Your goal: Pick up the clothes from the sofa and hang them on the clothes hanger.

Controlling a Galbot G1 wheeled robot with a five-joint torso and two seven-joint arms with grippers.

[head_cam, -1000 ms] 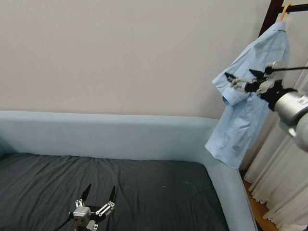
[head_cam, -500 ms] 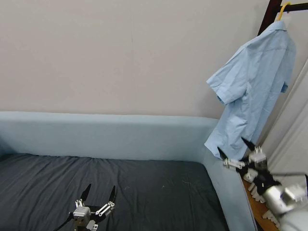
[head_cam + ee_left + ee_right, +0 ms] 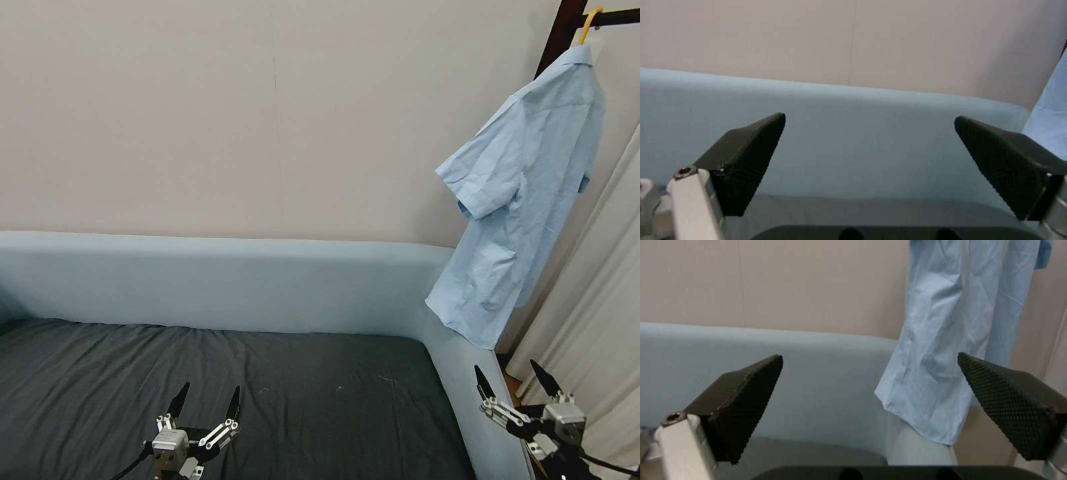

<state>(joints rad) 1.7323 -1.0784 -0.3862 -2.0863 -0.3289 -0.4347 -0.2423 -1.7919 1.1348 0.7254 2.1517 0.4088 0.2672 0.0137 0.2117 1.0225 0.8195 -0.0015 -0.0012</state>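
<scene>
The left hand point(image 3: 210, 392) was held low over the dark seat cushion point(image 3: 330, 385) of the sofa point(image 3: 60, 285), its fingers spread apart with nothing between them. The right hand point(image 3: 507, 372) was held low beside the armrest point(image 3: 462, 385), its fingers likewise spread apart and empty. Farther back, the light blue backrest point(image 3: 250, 285) was set against a plain wall point(image 3: 250, 110). Past the sofa's far corner, the light blue shirt point(image 3: 520, 200) was hung on a yellow hanger point(image 3: 590, 18) hooked to a dark rack point(image 3: 560, 30). Its hem was seen close by the armrest; whether it was touched could not be told. A pale curtain point(image 3: 600, 330) was seen just beside the shirt.
</scene>
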